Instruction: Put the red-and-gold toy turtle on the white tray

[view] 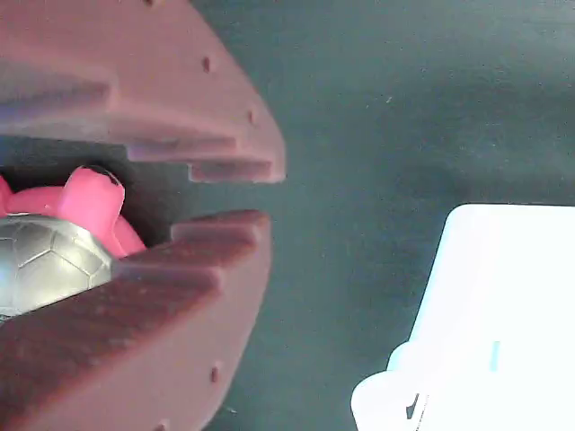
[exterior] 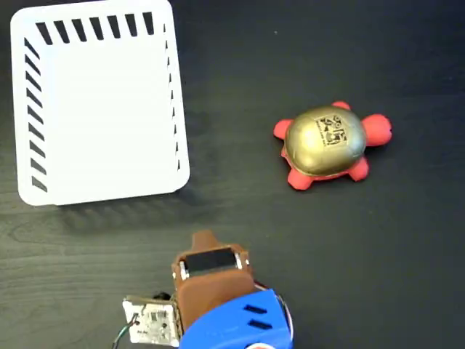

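Note:
The red-and-gold toy turtle (exterior: pixel 330 142) lies on the dark table at the right of the fixed view, gold shell up, untouched. The white tray (exterior: pixel 98 102) lies flat at the upper left, with nothing on it. My gripper (exterior: pixel 204 238) is at the bottom centre, well short of both, pointing up the picture. In the wrist view its brown fingers (view: pixel 225 135) are shut to a narrow slit with nothing between them, tips at the gripper (view: pixel 274 196). Through the slit the turtle (view: pixel 54 251) shows far behind. A corner of the tray (view: pixel 503 314) is at the lower right.
The table (exterior: pixel 363 276) is a dark wood-grain surface. The arm's blue body (exterior: pixel 232 327) and a small circuit board (exterior: pixel 152 320) sit at the bottom edge of the fixed view.

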{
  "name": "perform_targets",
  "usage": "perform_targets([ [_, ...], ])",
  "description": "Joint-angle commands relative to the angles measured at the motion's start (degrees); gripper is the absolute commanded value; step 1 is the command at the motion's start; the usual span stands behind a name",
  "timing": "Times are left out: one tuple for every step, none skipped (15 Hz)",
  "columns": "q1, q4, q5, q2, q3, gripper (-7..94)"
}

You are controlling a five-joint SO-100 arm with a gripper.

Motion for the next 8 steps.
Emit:
perform_targets([
  [-1.1, 0.8, -0.2, 0.0, -0.2, 0],
  [-1.5, 0.8, -0.7, 0.0, -0.2, 0],
  [-1.5, 0.6, -0.8, 0.0, -0.3, 0],
  [-1.7, -0.2, -0.8, -1.5, -0.4, 0],
  [-1.5, -3.2, -0.5, -5.5, -1.2, 0],
  [-0.7, -5.8, -1.7, -11.1, -4.0, 0],
  [0.4, -6.8, -4.0, -17.1, -9.0, 0],
  [1.8, -6.0, -6.8, -23.5, -15.3, 0],
])
